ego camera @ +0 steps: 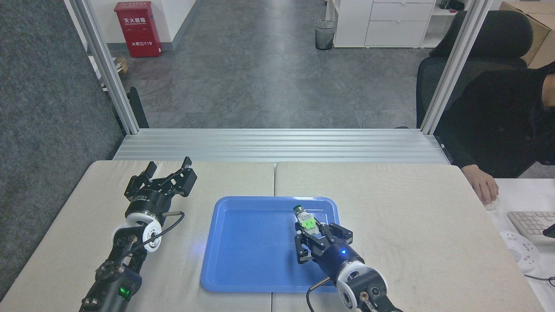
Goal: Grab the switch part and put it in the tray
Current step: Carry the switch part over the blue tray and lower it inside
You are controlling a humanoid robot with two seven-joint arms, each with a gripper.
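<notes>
In the head view, the blue tray (243, 255) lies flat on the beige padded table (412, 203), near the middle of it and close to the front edge. I take the tray as the landmark for all places.

The right gripper (313, 234) is over the right half of the tray, inside its rim. Its fingers are clamped on the switch part (305, 220), one finger on each side of the lower part of the piece. The switch part stands almost upright, tilted a little to the left, with the dark green round end at the top, the green clip in the middle and the pale base down between the fingers. It is over the right rear area of the tray; I cannot tell if it touches the tray floor. The right arm crosses the front right corner of the tray.

The left gripper (170, 172) is to the left of the tray and a little behind its rear left corner, well apart from it. Its fingers are spread apart and hold nothing.

To the right of the tray, beyond the table edge, a person's hand (483, 187) rests beside a white keyboard (533, 225)
</notes>
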